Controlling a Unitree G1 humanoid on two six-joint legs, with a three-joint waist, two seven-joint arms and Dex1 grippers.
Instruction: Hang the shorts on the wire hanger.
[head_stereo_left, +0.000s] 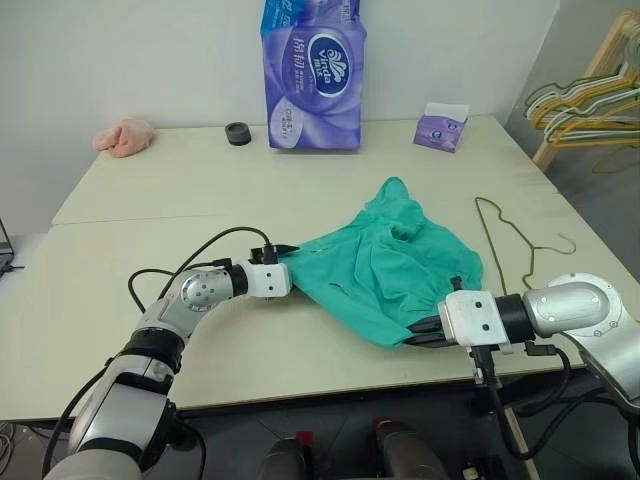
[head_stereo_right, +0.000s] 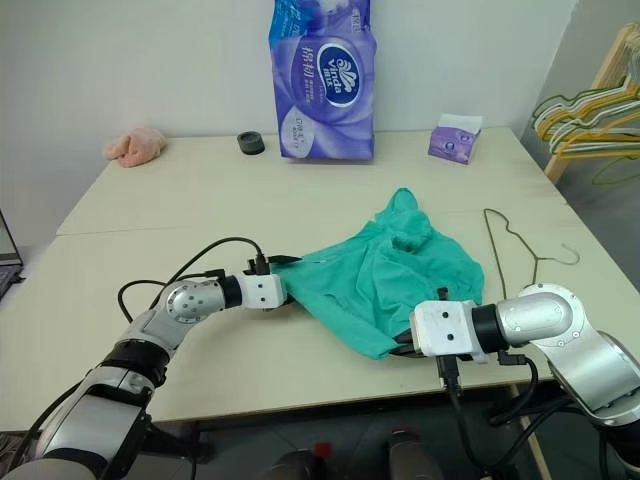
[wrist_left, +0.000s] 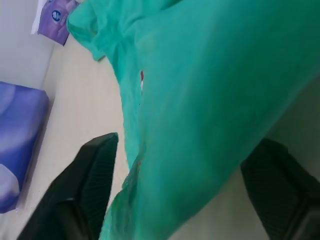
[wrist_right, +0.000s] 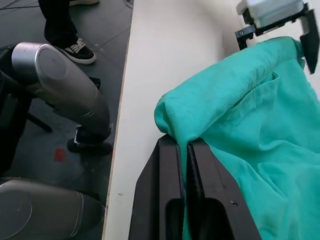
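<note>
The teal-green shorts (head_stereo_left: 390, 265) lie crumpled in the middle of the table (head_stereo_left: 150, 200). My left gripper (head_stereo_left: 288, 260) is at their left edge and is open; its two black fingers (wrist_left: 95, 175) straddle the fabric without pinching it. On the near right edge of the shorts, my right gripper (wrist_right: 182, 145) is shut, with a fold of cloth clamped between its fingers and lifted slightly. The thin dark wire hanger (head_stereo_left: 500, 235) lies flat on the table just right of the shorts, with its hook toward the right edge.
A big purple tissue pack (head_stereo_left: 313, 75), a small purple tissue box (head_stereo_left: 441, 127), a black roll (head_stereo_left: 238, 133) and a pink cloth lump (head_stereo_left: 125, 137) stand along the far side. A wooden rack of yellow and green hangers (head_stereo_left: 590, 100) is beyond the right edge. A person's shoe (wrist_right: 75, 47) is on the floor.
</note>
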